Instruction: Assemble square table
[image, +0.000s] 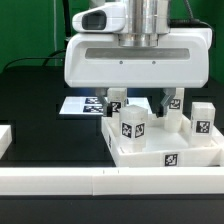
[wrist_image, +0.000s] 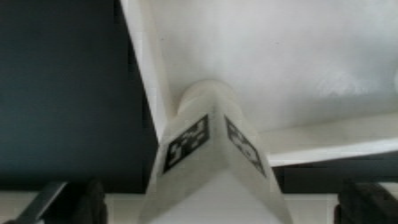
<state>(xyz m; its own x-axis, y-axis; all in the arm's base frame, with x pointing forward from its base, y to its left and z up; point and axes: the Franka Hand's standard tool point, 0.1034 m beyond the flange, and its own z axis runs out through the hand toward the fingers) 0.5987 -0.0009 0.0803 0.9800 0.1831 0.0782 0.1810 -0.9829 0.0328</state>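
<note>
Exterior view: square table (image: 165, 150) sits on the black table (image: 35, 95) at approx 4 o'clock of frame, right behind the white border rail (image: 110, 182) running along the front. It's a big white plastic slab, lying w/ recessed side up, raised rim around it, one black-and-white tag on its front edge. Several small white block legs stand upright in/on it, each w/ a tag: one near front left corner, one at 3 o'clock (image: 202, 117), others further back, partly hidden by the arm's white housing. Marker board (image: 84, 105) lies flat at approx 9 o'clock of the slab, close to it, on the dark table.

End effector (image: 144, 100) hangs over the slab's front left corner, fingers spread wide, top of the front left leg between them.

Wrist view: blurred. One white leg (wrist_image: 214, 150) seen corner-on, tags on two faces, standing on the slab's white surface (wrist_image: 285, 60); dark table beside it. Dark fingertips (wrist_image: 63, 198) at either side of the leg, apart from it, not touching.
</note>
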